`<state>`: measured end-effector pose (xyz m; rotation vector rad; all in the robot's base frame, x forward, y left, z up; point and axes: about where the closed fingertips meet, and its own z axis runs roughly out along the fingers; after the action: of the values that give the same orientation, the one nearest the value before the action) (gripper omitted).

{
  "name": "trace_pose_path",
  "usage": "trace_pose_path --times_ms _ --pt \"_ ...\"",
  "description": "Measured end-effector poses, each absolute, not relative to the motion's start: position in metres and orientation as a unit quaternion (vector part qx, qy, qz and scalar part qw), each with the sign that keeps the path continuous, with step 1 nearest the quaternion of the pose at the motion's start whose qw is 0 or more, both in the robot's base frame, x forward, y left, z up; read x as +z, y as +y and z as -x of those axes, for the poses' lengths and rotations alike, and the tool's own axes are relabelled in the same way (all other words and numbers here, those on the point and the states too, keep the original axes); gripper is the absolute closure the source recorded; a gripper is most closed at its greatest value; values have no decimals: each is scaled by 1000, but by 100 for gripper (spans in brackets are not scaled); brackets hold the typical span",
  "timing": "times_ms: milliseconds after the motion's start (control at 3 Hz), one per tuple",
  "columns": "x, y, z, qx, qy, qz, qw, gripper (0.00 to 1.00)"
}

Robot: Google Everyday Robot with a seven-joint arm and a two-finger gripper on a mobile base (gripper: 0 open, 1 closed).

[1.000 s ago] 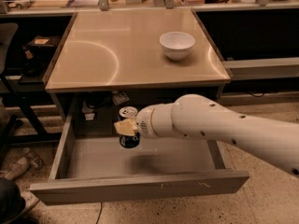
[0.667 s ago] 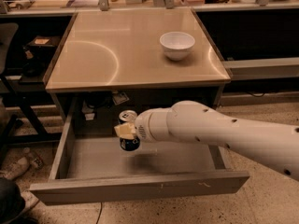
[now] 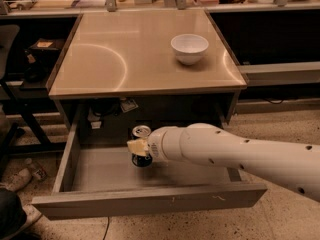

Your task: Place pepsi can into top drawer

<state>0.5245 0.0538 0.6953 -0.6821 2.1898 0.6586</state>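
Observation:
The pepsi can [image 3: 141, 134] is a small dark can with a silver top, upright inside the open top drawer [image 3: 150, 200], its base at or just above the grey drawer floor near the middle back. My gripper [image 3: 138, 147] reaches in from the right on a white arm, and its pale fingers sit around the can's middle, shut on it. The lower part of the can is partly hidden by the fingers. The drawer is pulled far out under the tan table.
A white bowl [image 3: 189, 48] stands on the tan table top [image 3: 125, 59] at the back right. Black shelving and cables lie to the left, a dark cabinet to the right. A bottle [image 3: 36, 169] lies on the speckled floor at the left.
The gripper with the can has moved down, deeper into the drawer. The arm has lowered with it.

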Motion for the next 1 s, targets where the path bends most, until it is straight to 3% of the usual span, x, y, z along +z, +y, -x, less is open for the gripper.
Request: trace_pose_path --times_ms 1000 --pt "674 37 -531 240 853 230 402 100"
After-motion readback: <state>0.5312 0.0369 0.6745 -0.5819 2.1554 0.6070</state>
